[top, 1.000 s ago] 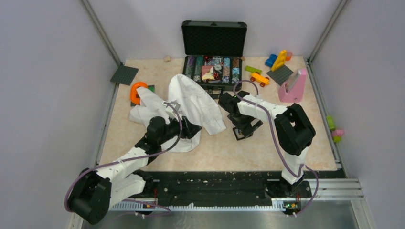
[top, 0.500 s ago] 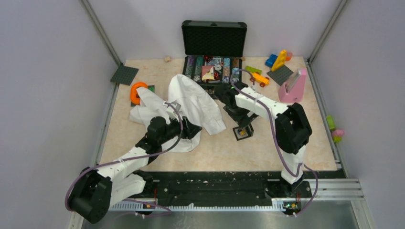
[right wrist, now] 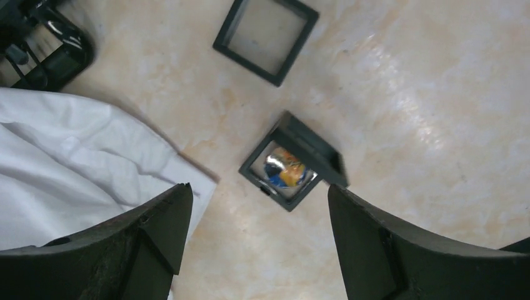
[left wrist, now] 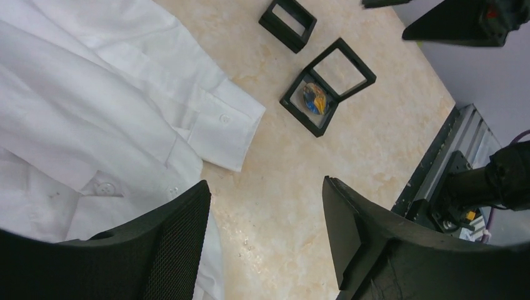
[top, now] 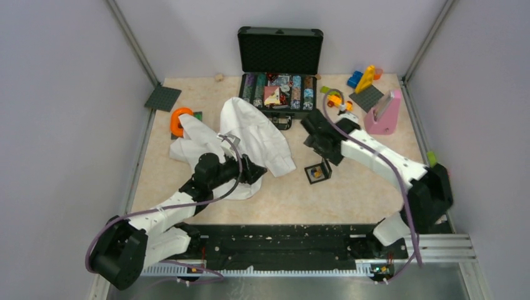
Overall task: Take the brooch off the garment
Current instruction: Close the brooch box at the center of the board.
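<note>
The white garment (top: 256, 134) lies crumpled at the table's left centre; it also shows in the wrist views (left wrist: 94, 94) (right wrist: 62, 162). No ornament shows on it. The brooch (top: 317, 172), a small roundish orange, blue and pale piece, rests inside an open black frame box (top: 310, 177) on the bare table right of the cuff (left wrist: 314, 99) (right wrist: 284, 169). My left gripper (top: 253, 170) is open at the shirt's lower edge, over table and cloth (left wrist: 265, 187). My right gripper (top: 314, 132) hangs open above and behind the box, nothing between its fingers (right wrist: 259, 190).
A second empty black frame (left wrist: 287, 22) (right wrist: 265, 37) lies just beyond the box. An open black case (top: 279, 69) stands at the back. An orange ring (top: 181, 120), grey plate (top: 162, 98), toy bricks (top: 365, 78) and a pink stand (top: 384, 112) sit around the edges.
My right gripper has lifted off the frame box and swung back and to the right, uncovering the box with the brooch in it. The left arm has barely moved.
</note>
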Controlling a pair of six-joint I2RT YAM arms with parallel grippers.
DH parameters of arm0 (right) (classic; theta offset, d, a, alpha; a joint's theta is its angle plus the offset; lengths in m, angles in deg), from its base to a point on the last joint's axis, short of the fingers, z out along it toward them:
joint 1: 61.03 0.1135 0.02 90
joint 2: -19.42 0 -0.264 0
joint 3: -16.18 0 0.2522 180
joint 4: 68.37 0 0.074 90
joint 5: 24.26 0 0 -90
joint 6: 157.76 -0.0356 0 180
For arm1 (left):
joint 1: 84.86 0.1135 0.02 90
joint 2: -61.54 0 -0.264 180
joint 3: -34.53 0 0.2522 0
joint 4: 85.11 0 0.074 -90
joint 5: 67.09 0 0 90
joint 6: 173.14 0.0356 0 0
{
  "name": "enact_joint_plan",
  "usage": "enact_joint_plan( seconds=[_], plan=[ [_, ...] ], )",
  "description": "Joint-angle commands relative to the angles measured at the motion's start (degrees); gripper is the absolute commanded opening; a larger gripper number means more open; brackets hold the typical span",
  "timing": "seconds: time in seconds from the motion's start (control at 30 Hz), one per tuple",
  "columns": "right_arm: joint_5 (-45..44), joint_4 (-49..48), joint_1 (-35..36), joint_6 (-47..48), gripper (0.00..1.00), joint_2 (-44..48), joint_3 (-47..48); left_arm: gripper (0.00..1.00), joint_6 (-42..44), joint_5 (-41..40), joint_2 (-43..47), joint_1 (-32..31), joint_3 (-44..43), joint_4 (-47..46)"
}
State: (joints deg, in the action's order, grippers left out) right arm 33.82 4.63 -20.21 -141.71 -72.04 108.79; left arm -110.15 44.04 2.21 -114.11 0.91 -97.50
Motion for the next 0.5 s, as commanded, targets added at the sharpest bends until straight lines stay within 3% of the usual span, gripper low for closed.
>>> enact_joint_plan(
  seconds=[0.0,0.07,0.13,0.23,0.47],
  plan=[
    [1.8,-20.8,-6.8,15.4,0.72,18.1,-16.7,0.7,2.9,0.5,-2.9,-3.2,-1.5,-2.0],
    [3.5,-31.9,-8.1,24.1,0.62,25.2,-25.3,0.71,4.0,-1.1,-4.6,-5.2,-2.7,-1.0],
    [2.8,-37.0,-8.3,28.9,0.62,30.7,-30.2,0.71,4.1,-2.2,-6.6,-7.0,-4.0,-0.6],
    [2.0,-37.5,-9.5,31.8,0.67,34.6,-33.0,0.71,1.6,-3.3,-10.5,-9.3,-7.4,1.1],
    [2.1,-40.1,-9.7,36.0,0.53,31.5,-36.1,0.7,-10.2,-10.3,-22.7,-16.1,-15.0,2.6]
  ],
)
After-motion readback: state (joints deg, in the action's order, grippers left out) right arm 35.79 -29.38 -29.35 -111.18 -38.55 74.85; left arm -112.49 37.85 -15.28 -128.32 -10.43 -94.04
